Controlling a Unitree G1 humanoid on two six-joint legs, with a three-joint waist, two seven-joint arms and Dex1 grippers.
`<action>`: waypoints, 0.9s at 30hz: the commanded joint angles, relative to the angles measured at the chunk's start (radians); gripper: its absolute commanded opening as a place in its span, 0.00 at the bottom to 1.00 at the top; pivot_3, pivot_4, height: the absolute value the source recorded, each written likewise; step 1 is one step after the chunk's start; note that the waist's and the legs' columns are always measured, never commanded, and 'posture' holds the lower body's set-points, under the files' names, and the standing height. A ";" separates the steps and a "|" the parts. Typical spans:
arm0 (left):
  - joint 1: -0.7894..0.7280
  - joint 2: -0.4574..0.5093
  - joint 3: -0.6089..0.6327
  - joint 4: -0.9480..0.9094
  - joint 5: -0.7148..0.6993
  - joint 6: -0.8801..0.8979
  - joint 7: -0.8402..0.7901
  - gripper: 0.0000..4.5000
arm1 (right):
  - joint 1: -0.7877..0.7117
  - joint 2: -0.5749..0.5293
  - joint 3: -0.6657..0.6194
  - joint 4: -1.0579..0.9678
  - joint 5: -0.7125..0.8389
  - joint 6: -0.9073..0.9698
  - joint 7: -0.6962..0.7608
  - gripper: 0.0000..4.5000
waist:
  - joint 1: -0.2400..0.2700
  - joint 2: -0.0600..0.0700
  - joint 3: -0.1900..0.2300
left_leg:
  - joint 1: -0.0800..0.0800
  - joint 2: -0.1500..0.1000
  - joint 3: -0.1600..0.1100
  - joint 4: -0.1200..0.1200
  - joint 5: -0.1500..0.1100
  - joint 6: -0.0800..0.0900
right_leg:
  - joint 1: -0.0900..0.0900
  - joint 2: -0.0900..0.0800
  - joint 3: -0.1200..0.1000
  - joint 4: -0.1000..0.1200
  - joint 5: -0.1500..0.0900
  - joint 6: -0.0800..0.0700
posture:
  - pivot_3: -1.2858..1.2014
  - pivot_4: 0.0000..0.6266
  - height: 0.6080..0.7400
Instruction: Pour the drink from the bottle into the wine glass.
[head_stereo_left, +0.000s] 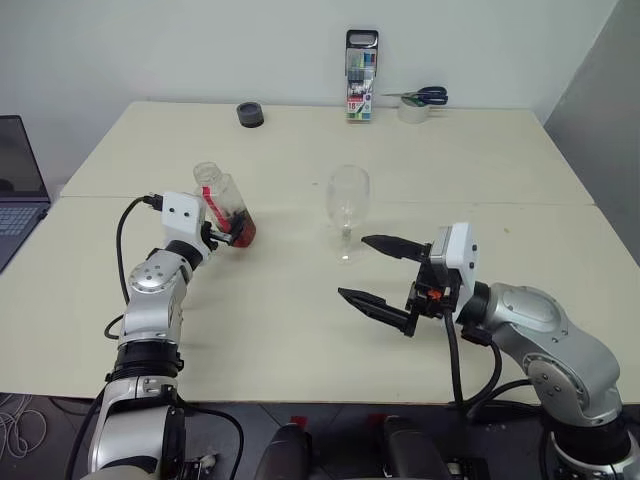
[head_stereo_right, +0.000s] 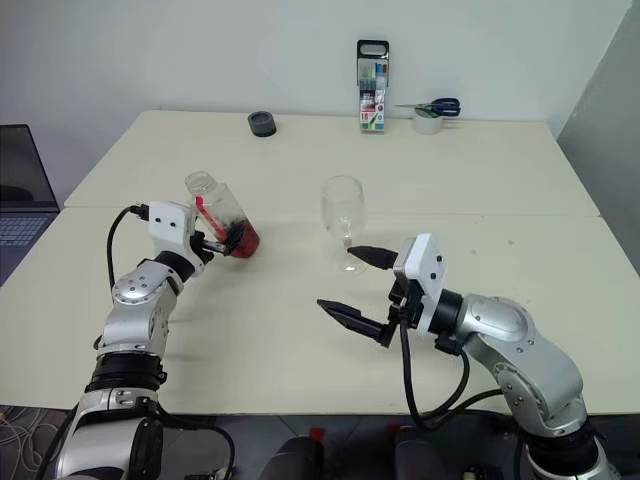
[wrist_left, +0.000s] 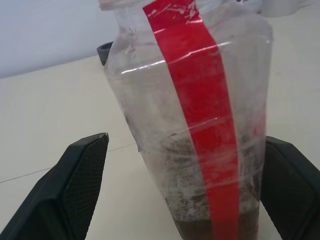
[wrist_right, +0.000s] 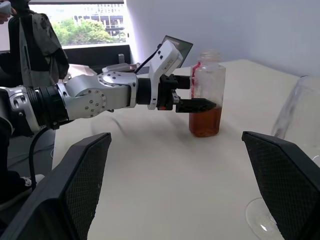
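- I have the left gripper (head_stereo_left: 228, 232) around the small clear plastic bottle with the red label strip (head_stereo_left: 224, 205). Its two black fingers stand wide on both sides of the lower body, and in the left wrist view there is a gap on the left side only, so I judge it is not yet clamped.
- The bottle stands on the cream tabletop (head_stereo_left: 300, 330), its mouth looks uncapped, and the reddish-brown drink (head_stereo_left: 243, 232) fills only the bottom part.
- The clear stemmed wine glass (head_stereo_left: 347, 205) stands upright to the right of the bottle, well apart, and looks empty.
- The right gripper (head_stereo_left: 383, 272) hangs spread wide just in front of the glass foot, holding nothing.
- To do this step well, I should close the left fingers squarely on the flat sides, low enough for firm hold but gently, because thin plastic can buckle.
- Then I should lift straight and carry the mouth over the bowl before tilting slowly.
- The right gripper could steady the stem, as the glass tips easily.
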 joint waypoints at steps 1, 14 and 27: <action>-0.030 0.015 0.003 -0.009 0.003 -0.025 0.005 1.00 | -0.008 -0.001 -0.014 -0.027 0.026 -0.003 -0.009 0.99 | 0.000 0.000 0.000 | 0.000 0.000 0.000 0.000 0.000 0.000 | 0.000 0.000 0.000 0.000 0.000 0.000 | 0.52 0.24 1.00; -0.043 0.008 0.003 -0.002 -0.006 -0.016 -0.002 1.00 | -0.006 -0.018 0.005 -0.017 0.008 -0.009 -0.004 0.99 | 0.000 0.000 0.000 | 0.000 0.000 0.000 0.000 0.000 0.000 | 0.000 0.000 0.000 0.000 0.000 0.000 | 0.52 0.24 1.00; -0.046 -0.005 -0.013 -0.012 -0.023 0.003 -0.046 0.42 | -0.002 -0.023 0.008 -0.012 -0.008 -0.016 -0.006 1.00 | 0.000 0.000 0.000 | 0.000 0.000 0.000 0.000 0.000 0.000 | 0.000 0.000 0.000 0.000 0.000 0.000 | 0.52 0.24 1.00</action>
